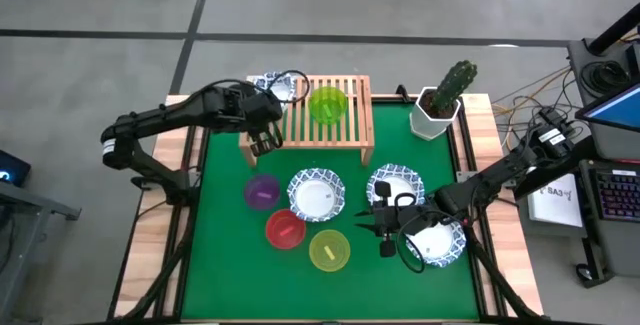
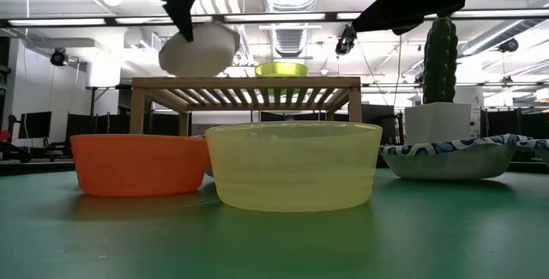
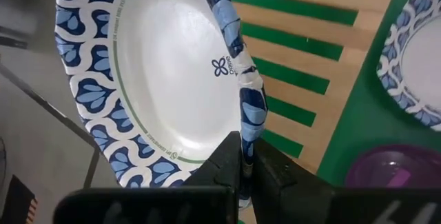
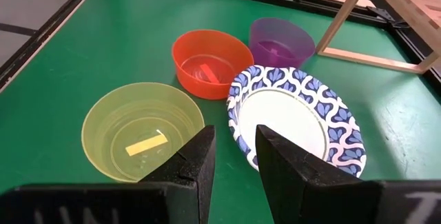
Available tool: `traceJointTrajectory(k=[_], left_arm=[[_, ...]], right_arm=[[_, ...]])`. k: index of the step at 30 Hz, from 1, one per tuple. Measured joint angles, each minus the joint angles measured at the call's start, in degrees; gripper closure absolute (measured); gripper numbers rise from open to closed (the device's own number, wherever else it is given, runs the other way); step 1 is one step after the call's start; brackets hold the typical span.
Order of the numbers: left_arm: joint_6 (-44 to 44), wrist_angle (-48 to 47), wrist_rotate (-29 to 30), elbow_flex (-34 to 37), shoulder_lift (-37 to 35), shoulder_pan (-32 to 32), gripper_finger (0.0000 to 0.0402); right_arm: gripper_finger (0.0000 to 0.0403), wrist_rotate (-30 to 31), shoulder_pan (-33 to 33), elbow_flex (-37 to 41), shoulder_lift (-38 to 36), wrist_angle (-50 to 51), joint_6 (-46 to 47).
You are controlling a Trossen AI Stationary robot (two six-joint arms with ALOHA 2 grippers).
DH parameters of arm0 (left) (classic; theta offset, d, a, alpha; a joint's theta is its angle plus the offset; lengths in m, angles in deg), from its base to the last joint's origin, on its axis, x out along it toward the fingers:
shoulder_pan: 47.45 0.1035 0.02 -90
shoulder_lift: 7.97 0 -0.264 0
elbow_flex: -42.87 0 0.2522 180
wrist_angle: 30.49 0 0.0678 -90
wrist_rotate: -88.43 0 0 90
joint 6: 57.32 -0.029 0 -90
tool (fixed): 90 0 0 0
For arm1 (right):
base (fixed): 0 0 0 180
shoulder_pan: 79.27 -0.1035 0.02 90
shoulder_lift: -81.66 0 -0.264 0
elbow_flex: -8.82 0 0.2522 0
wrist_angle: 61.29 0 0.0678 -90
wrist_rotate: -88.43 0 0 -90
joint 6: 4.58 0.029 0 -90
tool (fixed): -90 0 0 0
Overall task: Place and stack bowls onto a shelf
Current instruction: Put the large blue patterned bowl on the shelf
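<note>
The white bowl (image 3: 158, 79) with the blue leaf-pattern rim is held up off the surface, tilted almost on edge, above the far left corner of the shelf (image 1: 318, 117). The left tool (image 3: 242, 165) is clenched on its rim, one finger inside and one outside. Its inside is plain white with a thin green ring and a small blue mark.

The shelf is light wood with a slatted top and short legs, standing at the far edge of the green surface (image 1: 220, 255). A green bowl (image 1: 327, 104) sits on its slats, near the middle.

In front of the shelf, on the surface, lie the other bowls. A purple bowl (image 1: 262, 191) is toward the left, with a red bowl (image 1: 285, 229) just nearer the front edge and a yellow bowl (image 1: 330, 250) nearer still. The red and yellow ones are see-through plastic, each with a label strip inside. A second patterned bowl (image 1: 316, 194) lies in the middle, just beside the purple and red ones. A third patterned bowl (image 1: 395, 185) lies toward the right, and a fourth (image 1: 437, 241) near the front right corner, partly under the right arm.

The right tool (image 1: 388, 227) hovers well above the surface, to the left of these two, its fingers (image 4: 189, 165) apart and grasping nothing.

A cactus in a white pot (image 1: 440, 105) stands at the far right corner.
</note>
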Motion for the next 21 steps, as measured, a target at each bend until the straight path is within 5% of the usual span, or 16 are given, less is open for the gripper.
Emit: traceJointTrajectory(k=[9, 21], left_arm=[[0.2, 2.1, 3.7, 3.7, 0.6, 0.0, 0.0389], [-0.1, 2.9, 2.9, 3.5, 0.5, -0.1, 0.0295]], right_arm=[[0.0307, 0.0, 0.0, 0.0, 0.0, 0.0, 0.0], [0.0307, 0.0, 0.0, 0.0, 0.0, 0.0, 0.1]])
